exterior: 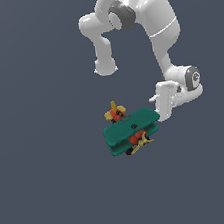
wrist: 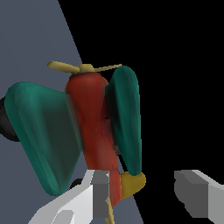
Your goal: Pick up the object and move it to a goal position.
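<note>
The toy biplane [exterior: 132,131] has teal-green wings, a red body, and a tan-yellow propeller and tail. It sits mid-scene in the exterior view. My gripper [exterior: 158,115] is just off the wing tip on the exterior view's right. In the wrist view the biplane [wrist: 94,127] fills the left and middle of the frame, propeller pointing to the top of the picture. My gripper [wrist: 146,192] is open, its grey fingertips [wrist: 100,192] wide apart. The yellow tail [wrist: 131,183] lies between them, close beside one fingertip, and the other fingertip stands well apart from it. Whether that fingertip touches the tail cannot be told.
The plain dark grey floor [exterior: 53,183] extends all around the plane. The white arm [exterior: 157,22] rises at the back right of the exterior view. In the wrist view, a black area [wrist: 183,65] lies beyond the grey floor.
</note>
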Robot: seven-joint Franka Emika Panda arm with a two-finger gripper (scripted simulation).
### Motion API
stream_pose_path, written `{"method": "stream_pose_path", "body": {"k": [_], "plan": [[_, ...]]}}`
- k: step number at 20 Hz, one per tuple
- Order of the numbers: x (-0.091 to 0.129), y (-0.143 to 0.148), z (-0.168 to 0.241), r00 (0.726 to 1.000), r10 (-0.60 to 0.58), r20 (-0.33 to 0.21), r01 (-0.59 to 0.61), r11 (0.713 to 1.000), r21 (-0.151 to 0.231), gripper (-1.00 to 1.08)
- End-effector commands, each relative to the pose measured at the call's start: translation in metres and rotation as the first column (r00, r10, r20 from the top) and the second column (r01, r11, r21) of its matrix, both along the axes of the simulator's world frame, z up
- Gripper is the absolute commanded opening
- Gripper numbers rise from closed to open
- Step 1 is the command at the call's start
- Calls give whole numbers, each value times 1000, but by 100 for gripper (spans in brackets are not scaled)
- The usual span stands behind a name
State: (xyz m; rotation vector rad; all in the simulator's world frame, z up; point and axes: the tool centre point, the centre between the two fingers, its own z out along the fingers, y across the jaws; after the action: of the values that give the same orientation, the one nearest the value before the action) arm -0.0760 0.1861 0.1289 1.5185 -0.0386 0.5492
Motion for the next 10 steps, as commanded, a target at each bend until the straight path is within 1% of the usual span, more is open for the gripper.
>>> {"method": "stream_pose_path", "body": {"k": [1,10], "plan": [[1,-2,0,1000,0,0,0,1000,0,28],[8,-30,2,1000,-1,-1,1,1000,-1,28]]}}
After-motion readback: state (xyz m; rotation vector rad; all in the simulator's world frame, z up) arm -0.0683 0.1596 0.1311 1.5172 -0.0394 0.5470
